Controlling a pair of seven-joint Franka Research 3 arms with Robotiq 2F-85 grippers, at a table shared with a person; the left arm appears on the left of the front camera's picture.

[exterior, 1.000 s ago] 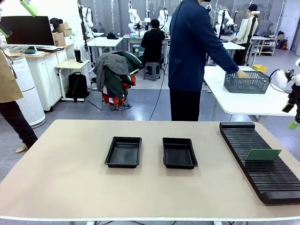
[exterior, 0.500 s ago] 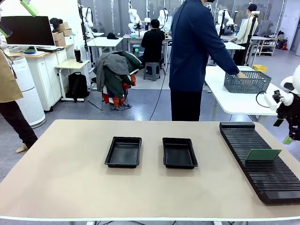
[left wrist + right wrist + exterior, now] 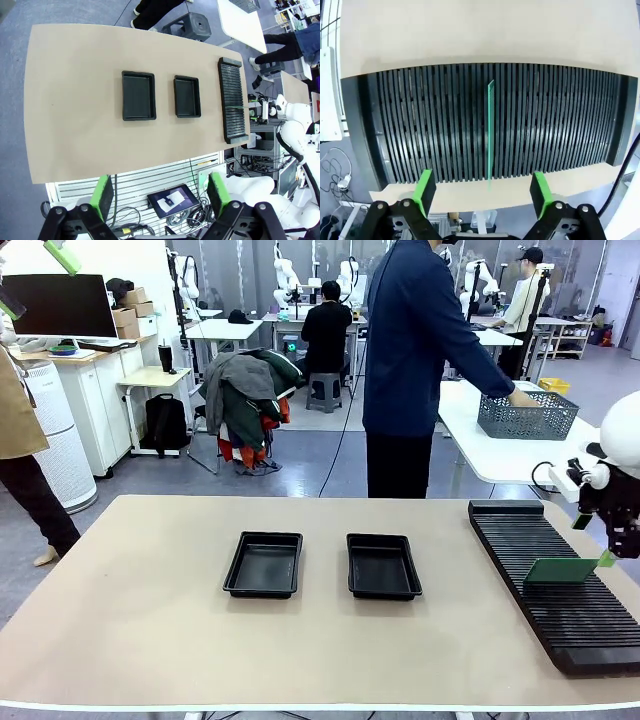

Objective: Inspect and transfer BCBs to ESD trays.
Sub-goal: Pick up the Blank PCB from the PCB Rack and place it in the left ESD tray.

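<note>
One green BCB [image 3: 562, 569] stands on edge in a slot of the long black ribbed rack [image 3: 545, 615] at the table's right. In the right wrist view the BCB [image 3: 490, 125] is seen edge-on, straight ahead between the fingers. My right gripper [image 3: 592, 540] hangs open just above and right of it, touching nothing; its own view shows the right gripper [image 3: 482, 187] empty. Two empty black ESD trays [image 3: 263, 566] [image 3: 383, 567] lie side by side mid-table. My left gripper [image 3: 161, 192] is open, high above the table, looking down on both trays [image 3: 138, 95] [image 3: 187, 96].
A person in dark blue [image 3: 420, 350] stands beyond the far edge, turned away, one hand in a grey basket [image 3: 527, 415] on another table. The rack [image 3: 420, 125] runs along the right side, near the table edge. Bare tabletop [image 3: 130, 580] surrounds the trays.
My right arm has come in from the right edge and dropped lower, toward the standing board on the rack. Trays and board have not moved.
</note>
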